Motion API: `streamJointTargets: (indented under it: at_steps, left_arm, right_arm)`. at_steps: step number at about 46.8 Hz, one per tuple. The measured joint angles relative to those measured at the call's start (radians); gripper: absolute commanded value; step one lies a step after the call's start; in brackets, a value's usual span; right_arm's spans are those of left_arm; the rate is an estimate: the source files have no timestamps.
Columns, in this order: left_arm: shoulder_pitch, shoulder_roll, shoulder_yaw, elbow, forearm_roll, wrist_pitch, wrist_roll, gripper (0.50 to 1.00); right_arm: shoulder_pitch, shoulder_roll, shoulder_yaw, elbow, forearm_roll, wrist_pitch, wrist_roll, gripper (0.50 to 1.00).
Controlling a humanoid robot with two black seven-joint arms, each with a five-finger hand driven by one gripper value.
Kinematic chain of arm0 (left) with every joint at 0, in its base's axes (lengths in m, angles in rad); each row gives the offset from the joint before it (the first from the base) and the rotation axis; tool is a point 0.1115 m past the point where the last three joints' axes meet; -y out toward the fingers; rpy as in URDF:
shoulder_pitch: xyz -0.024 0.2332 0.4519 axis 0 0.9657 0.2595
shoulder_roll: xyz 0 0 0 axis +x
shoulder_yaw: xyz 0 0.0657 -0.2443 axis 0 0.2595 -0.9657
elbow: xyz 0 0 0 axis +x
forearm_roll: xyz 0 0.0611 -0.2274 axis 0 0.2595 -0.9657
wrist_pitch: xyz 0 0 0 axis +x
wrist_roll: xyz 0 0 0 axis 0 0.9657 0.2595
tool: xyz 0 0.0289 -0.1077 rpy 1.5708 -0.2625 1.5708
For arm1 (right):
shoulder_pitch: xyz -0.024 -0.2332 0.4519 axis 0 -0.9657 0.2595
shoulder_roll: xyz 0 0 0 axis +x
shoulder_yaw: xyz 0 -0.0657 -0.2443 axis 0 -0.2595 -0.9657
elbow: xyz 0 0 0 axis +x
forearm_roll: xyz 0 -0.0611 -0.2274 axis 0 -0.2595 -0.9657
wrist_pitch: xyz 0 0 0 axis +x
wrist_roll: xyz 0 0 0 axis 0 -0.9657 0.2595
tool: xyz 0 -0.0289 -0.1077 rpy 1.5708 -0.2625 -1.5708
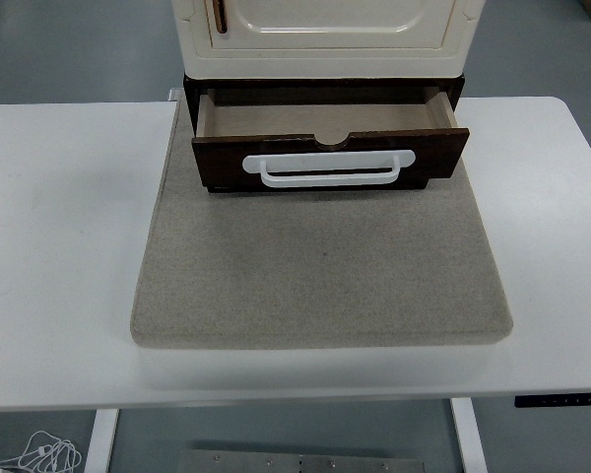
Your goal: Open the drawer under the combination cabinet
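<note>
Seeing no hands in frame, grip state unknowable | drawer (330, 143) pulled out under cream cabinet (325, 34), front over grey mat (320, 271) | looks rigid wood, probably slides easily | best hold: white bar handle (328, 168), mid-span

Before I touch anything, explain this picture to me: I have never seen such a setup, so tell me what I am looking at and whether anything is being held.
This is one picture, taken by a camera high on a humanoid robot, looking forward and down over its white table. The robot has two black arms with five-fingered hands, but neither shows here, so nothing is held. On the table lies a grey felt mat. At the mat's far end stands a cream cabinet on a dark wooden base. Its drawer, with a white handle, is pulled out toward the camera. The part of its inside in view looks empty.
</note>
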State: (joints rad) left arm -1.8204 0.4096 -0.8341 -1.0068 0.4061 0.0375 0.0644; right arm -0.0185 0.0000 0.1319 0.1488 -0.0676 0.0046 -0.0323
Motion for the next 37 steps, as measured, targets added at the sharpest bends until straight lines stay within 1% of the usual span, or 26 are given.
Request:
streamJointTargets:
  at_steps: [3,7,10,13,18,23,25,31,37]
  left_arm:
    - [0.000,0.008,-0.001,0.063,-0.005,0.082,-0.009,1.000]
    - [0.001,0.010,-0.013,0.160,-0.011,0.162,-0.016,1.000]
    - [0.010,0.011,-0.030,0.233,-0.029,0.196,-0.017,1.000]
    - [0.018,0.013,-0.035,0.303,-0.055,0.213,-0.017,1.000]
    - [0.043,0.026,-0.037,0.437,-0.161,0.217,-0.008,1.000]
    - [0.085,0.043,-0.027,0.526,-0.308,0.204,0.002,1.000]
    - [0.116,0.048,-0.025,0.552,-0.353,0.198,0.003,1.000]
    - [0.221,0.051,-0.032,0.569,-0.400,0.164,0.005,1.000]
    - [0.353,0.050,-0.038,0.570,-0.454,0.114,0.007,1.000]
  right_arm:
    - [0.000,0.000,0.000,0.000,0.000,0.000,0.000,0.926]
    - [0.000,0.000,0.000,0.000,0.000,0.000,0.000,0.926]
    - [0.000,0.000,0.000,0.000,0.000,0.000,0.000,0.926]
    - [0.000,0.000,0.000,0.000,0.000,0.000,0.000,0.926]
    - [0.000,0.000,0.000,0.000,0.000,0.000,0.000,0.926]
    - [0.000,0.000,0.000,0.000,0.000,0.000,0.000,0.926]
    - [0.000,0.000,0.000,0.000,0.000,0.000,0.000,0.926]
    - [0.000,0.000,0.000,0.001,0.000,0.004,0.000,0.926]
    - [0.000,0.000,0.000,0.002,0.000,0.006,0.000,0.926]
